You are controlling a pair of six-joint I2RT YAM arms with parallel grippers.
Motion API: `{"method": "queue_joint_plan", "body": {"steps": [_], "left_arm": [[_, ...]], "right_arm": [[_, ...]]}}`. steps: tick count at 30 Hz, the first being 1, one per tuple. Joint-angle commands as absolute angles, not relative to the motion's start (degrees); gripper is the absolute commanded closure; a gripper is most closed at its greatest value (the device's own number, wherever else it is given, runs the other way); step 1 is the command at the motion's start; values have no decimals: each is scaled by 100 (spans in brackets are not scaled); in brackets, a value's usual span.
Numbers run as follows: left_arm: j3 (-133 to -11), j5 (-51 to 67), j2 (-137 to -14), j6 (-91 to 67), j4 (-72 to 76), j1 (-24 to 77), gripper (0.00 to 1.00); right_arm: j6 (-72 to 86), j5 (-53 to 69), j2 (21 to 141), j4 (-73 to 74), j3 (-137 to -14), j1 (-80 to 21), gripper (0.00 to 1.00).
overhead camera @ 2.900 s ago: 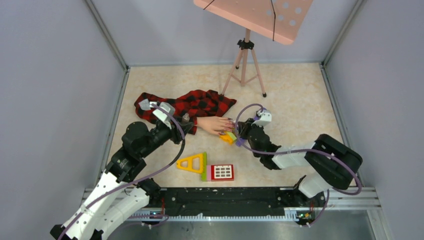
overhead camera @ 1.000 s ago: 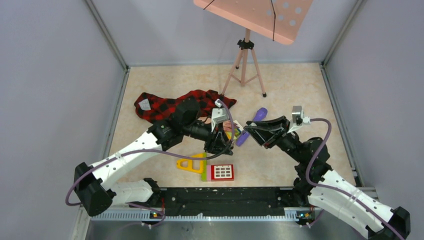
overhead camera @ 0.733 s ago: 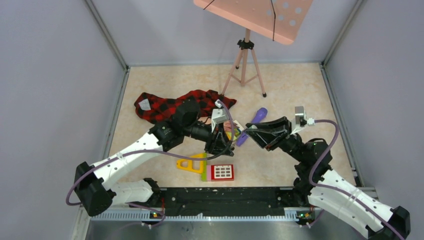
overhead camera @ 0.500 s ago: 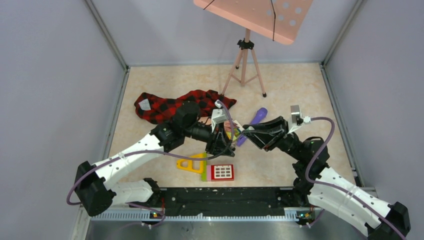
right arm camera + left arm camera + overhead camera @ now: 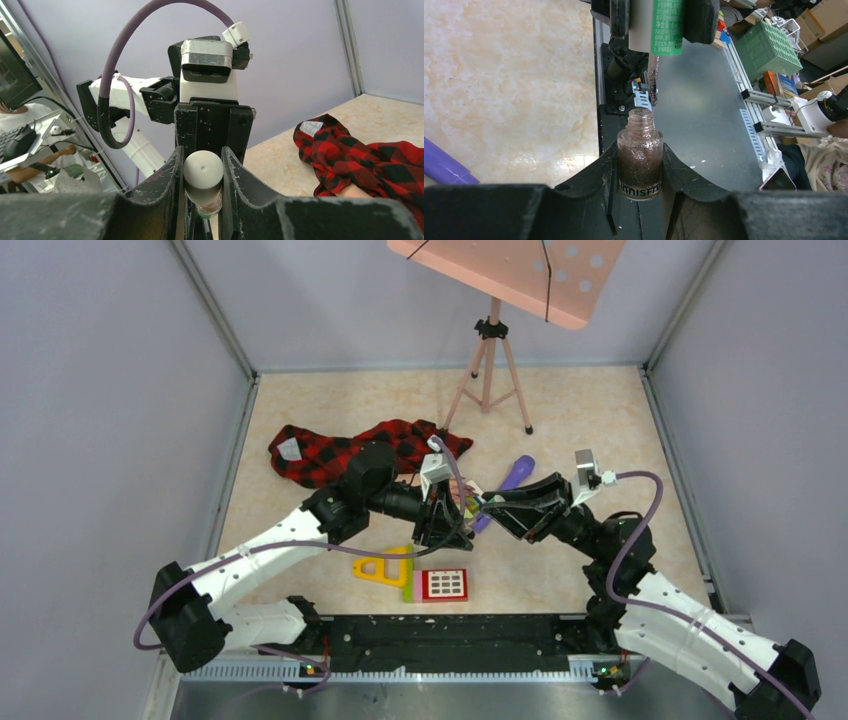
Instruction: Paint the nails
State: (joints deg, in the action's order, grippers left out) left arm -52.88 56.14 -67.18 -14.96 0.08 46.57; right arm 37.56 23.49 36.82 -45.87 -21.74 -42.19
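Two grips, left pincer (image 5: 639, 152) bottle (image 5: 639, 165), right pincer (image 5: 202, 156) cap (image 5: 202, 171)

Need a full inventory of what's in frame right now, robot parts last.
polish bottle: one, clear glass with dark glittery polish, uncapped, clamped in the left gripper
brush cap: one, white with green label, brush close by the bottle's mouth
plaid sleeve: one, red-and-black, far left of the table
mannequin hand: one, flesh-coloured, mostly hidden; nails not visible
purple stick: one, purple, lying beside the right gripper
triangle toy: one, yellow, near centre
panel toy: one, red with white squares and green edge, right of the triangle
music stand: one, pink, on a tripod, far centre
left gripper: one, black, shut on the bottle
right gripper: one, black, shut on the cap
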Motion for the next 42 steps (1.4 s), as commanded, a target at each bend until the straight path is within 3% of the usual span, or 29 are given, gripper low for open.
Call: {"method": "queue_joint_plan", "body": {"steps": [1, 42], "left_arm": [[-5223, 5813, -6698, -1630, 515, 4671, 100], [-5221, 5686, -6653, -1573, 490, 4705, 100]], "right_arm": [[3726, 2392, 3698, -4840, -2197, -4179, 100], [3721, 2453, 3910, -4852, -2204, -4180, 100]]}}
